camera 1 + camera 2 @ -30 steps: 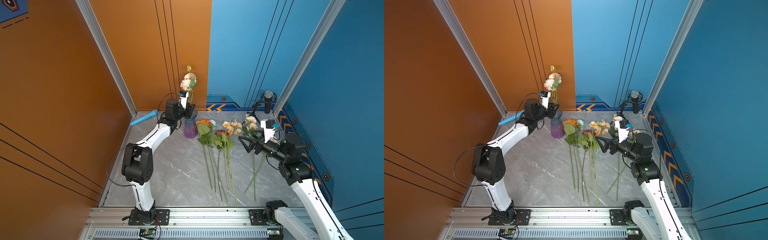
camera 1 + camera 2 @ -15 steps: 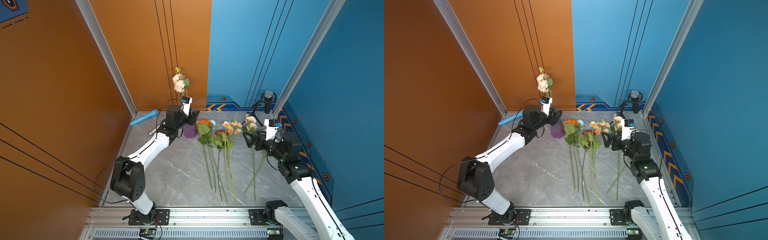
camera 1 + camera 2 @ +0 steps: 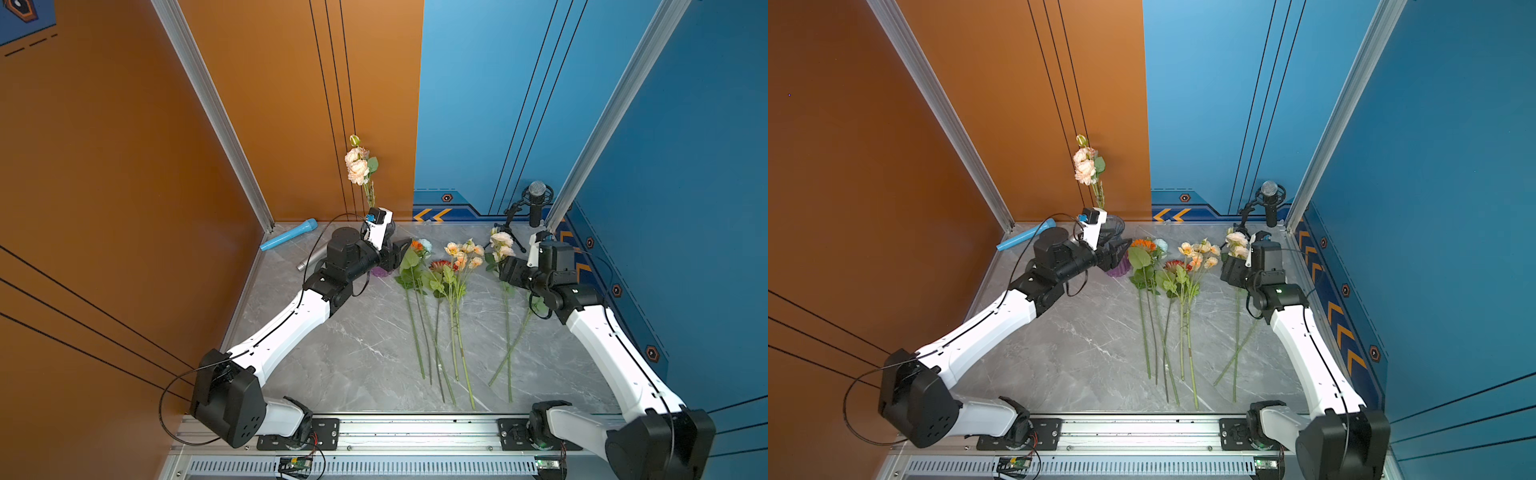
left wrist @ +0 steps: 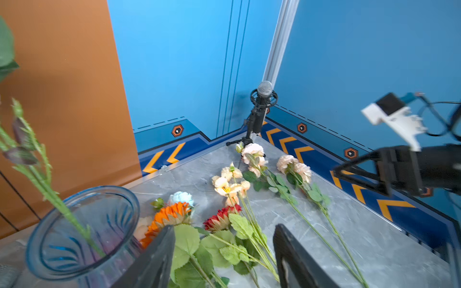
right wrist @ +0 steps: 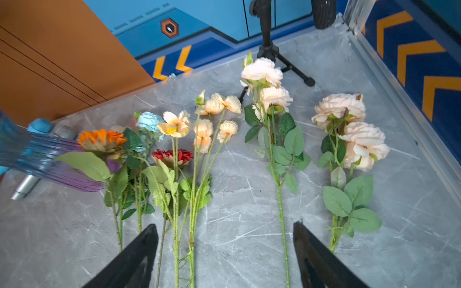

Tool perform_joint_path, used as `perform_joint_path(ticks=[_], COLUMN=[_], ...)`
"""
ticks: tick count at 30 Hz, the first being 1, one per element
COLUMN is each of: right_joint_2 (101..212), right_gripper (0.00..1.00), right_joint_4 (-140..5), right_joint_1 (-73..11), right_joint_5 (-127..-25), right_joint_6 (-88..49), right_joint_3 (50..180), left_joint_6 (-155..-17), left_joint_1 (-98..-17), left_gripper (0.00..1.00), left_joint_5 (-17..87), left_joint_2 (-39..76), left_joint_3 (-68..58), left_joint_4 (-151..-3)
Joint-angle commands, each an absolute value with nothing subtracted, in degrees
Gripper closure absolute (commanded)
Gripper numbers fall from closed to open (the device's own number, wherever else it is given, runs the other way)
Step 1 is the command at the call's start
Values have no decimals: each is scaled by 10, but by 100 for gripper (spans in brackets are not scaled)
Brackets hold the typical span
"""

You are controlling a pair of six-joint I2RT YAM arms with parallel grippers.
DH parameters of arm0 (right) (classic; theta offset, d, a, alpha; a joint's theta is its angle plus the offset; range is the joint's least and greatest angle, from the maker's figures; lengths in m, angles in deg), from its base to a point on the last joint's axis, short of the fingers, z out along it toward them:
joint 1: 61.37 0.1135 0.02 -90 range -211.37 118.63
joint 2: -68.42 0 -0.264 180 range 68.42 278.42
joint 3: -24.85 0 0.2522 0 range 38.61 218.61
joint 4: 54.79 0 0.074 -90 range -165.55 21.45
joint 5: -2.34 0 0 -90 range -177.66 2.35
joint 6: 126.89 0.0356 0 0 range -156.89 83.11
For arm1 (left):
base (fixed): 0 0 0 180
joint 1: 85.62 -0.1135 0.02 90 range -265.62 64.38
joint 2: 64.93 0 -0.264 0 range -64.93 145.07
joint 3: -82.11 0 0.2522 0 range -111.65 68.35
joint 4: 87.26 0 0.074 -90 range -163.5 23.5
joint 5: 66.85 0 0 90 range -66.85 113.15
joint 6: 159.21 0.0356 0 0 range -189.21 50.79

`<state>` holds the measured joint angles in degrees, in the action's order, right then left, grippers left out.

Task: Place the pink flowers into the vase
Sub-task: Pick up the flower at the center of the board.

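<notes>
Grey marbled table (image 3: 353, 357), pink flowers (image 5: 268, 74) partly in the vase (image 4: 119, 214).
Nearest, the right gripper (image 5: 224, 224) hangs with jaws parted, grasping nothing, above two pink flowers lying at the table's right side. Beyond the mixed stems (image 3: 451, 286) in the middle, the left gripper (image 4: 223, 227) is likewise released and empty, just beside the vase near the orange wall (image 3: 270, 104); a third pink stem (image 3: 358, 166) stands in it. A microphone (image 3: 537, 199) occupies the far corner.
</notes>
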<state>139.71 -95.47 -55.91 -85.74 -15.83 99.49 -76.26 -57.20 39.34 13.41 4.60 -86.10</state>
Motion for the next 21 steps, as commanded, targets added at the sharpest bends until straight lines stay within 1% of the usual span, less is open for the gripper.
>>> perform_joint_path(ticks=[1, 4, 11, 15, 18, 21], right_joint_2=[1447, 1488, 1569, 1622, 1656, 1692], right_gripper=[27, 35, 39, 43, 47, 48], right_joint_4=[-1007, -1002, -997, -996, -991, -990], right_joint_1=[-560, -559, -559, -558, -552, -549], right_joint_5=[-890, -907, -943, -957, -976, -994], right_joint_6=[-153, -155, -154, -160, -161, -161], right_joint_3=[1011, 1012, 1027, 1050, 1066, 1083], left_joint_6=[-776, -780, -789, -791, -790, -785], left_joint_1=[-558, -546, -520, -505, -490, -478], left_gripper=[34, 34, 31, 27, 26, 22], left_joint_5=[430, 443, 468, 492, 485, 484], left_joint_2=[99, 85, 68, 63, 61, 61], left_joint_3=[63, 81, 125, 143, 155, 164], left_joint_4=[-861, -861, -862, -861, -862, -862])
